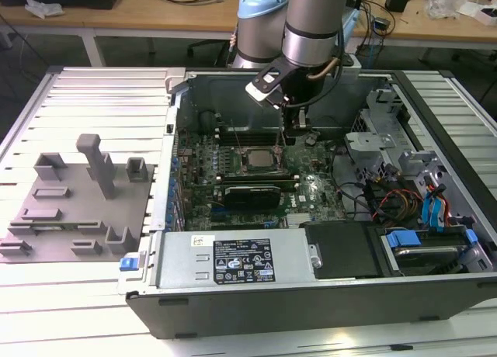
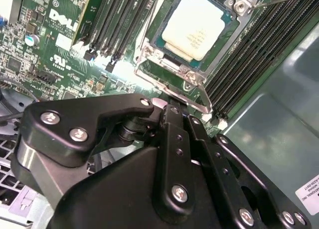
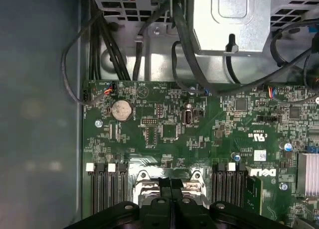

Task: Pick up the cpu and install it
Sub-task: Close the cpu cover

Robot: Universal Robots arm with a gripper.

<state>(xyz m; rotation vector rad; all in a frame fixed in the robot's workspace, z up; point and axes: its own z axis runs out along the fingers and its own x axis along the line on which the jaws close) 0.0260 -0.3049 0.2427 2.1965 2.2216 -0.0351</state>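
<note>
**Cpu sitting in the socket, claw hanging just beside it**

The cpu (image 2: 197, 27) lies flat in the socket frame (image 2: 149, 55) near the middle of the motherboard (image 3: 164, 134). Its pale metal top faces up, and black memory slots (image 2: 264, 55) run along both sides of it. All of that is inside the open computer case (image 1: 311, 310), which fills the half of the bench (image 1: 62, 295) on the exterior view's right. A grey tray (image 1: 78, 209) with upright blocks sits toward the bench's edge on the exterior view's left, well apart from the case.

The arm (image 1: 311, 31) reaches down into the case from the bench's far edge. The claw (image 2: 182, 113) hangs just above the socket's edge, close to the cpu; whether it touches anything there is hard to tell. Its fingers (image 3: 163, 186) are drawn narrow, side by side with hardly a gap. In the exterior view a thin metal lever (image 1: 277, 140) stands up beside the socket. A round coin cell (image 3: 120, 110) sits further along the board, nearer the case wall
</note>
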